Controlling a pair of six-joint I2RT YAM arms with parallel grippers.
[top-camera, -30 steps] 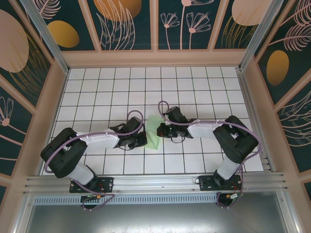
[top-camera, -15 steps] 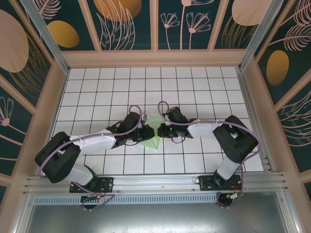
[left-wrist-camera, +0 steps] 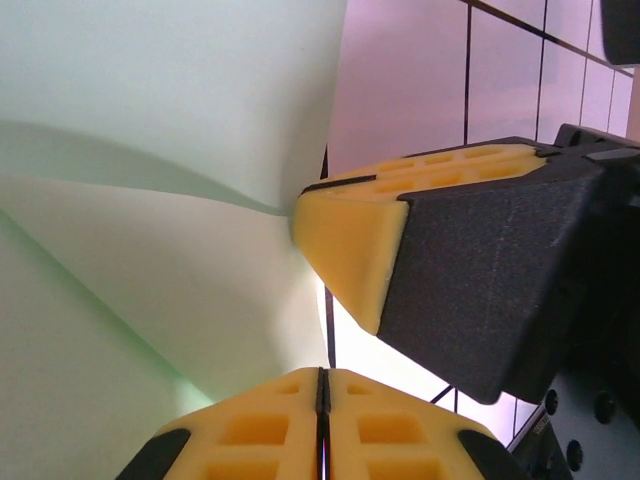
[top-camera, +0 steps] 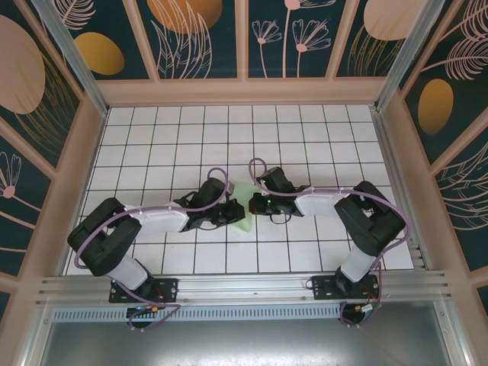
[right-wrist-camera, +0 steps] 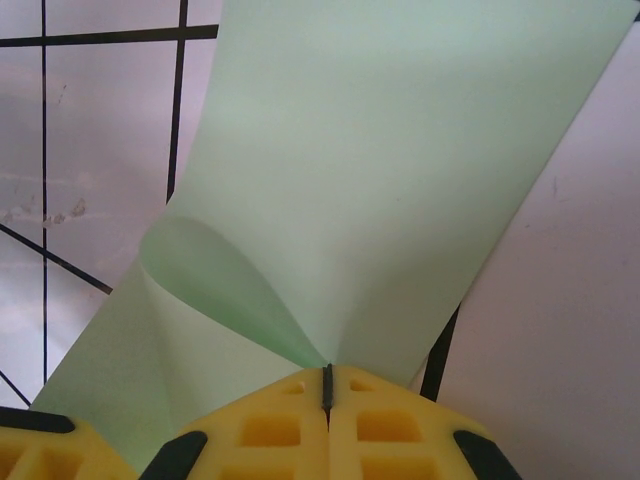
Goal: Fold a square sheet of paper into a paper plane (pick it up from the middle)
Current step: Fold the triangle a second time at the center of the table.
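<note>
Right wrist view: your right claw point(right-wrist-camera: 326, 385) is clenched on the paper point(right-wrist-camera: 400, 150), which curls at the middle of the table point(top-camera: 152, 137); your left claw point(left-wrist-camera: 320, 390) is clenched too, just beside it.

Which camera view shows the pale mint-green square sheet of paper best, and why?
Right wrist: the pale mint-green square sheet of paper spreads wide, its curled fold plain. Left wrist gives a close creased part; top external, a small, partly hidden patch.

I am working over a white table point(top-camera: 152, 145) ruled in black grid lines, the creased mint-green sheet of paper point(top-camera: 243, 221) sitting partly on it near the middle.
</note>
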